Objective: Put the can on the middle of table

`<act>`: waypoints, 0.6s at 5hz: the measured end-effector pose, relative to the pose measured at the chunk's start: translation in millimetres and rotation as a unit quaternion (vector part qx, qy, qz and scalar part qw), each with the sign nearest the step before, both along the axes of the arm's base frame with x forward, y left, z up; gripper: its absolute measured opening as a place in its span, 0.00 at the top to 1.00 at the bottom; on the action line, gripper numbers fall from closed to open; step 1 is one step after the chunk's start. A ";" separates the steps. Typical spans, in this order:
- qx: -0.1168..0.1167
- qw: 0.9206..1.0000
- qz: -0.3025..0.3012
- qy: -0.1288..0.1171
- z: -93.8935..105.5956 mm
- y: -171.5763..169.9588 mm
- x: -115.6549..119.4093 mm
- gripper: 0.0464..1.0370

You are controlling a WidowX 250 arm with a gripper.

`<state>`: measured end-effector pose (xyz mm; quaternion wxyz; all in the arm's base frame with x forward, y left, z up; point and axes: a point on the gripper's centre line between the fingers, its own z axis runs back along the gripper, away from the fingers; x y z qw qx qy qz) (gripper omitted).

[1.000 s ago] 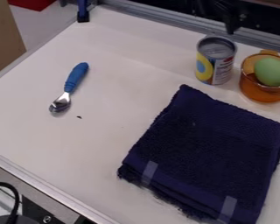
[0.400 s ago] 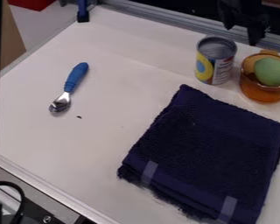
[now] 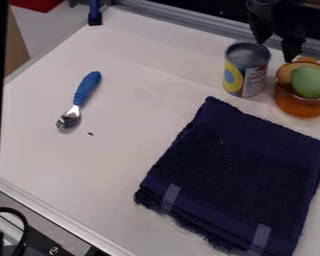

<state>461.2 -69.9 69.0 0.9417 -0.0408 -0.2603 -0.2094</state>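
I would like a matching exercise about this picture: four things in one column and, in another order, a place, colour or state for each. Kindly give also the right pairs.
Things
1. can
2. folded towel
3. spoon
4. green egg-shaped object

Places, colours, states
A. inside the orange see-through cup
B. lying down, with a blue handle
C. standing upright, silvery top, yellow on its label
D. dark blue all over, except two pale strips

Right pairs: 1-C, 2-D, 3-B, 4-A
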 end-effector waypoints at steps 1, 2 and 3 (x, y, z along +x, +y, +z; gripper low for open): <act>0.000 1.000 -0.003 0.006 -8.3 5.2 -5.2 0.04; -0.004 1.000 -0.007 0.015 -10.8 12.7 -12.7 0.04; 0.001 1.000 -0.007 0.016 -8.8 22.9 -22.4 0.04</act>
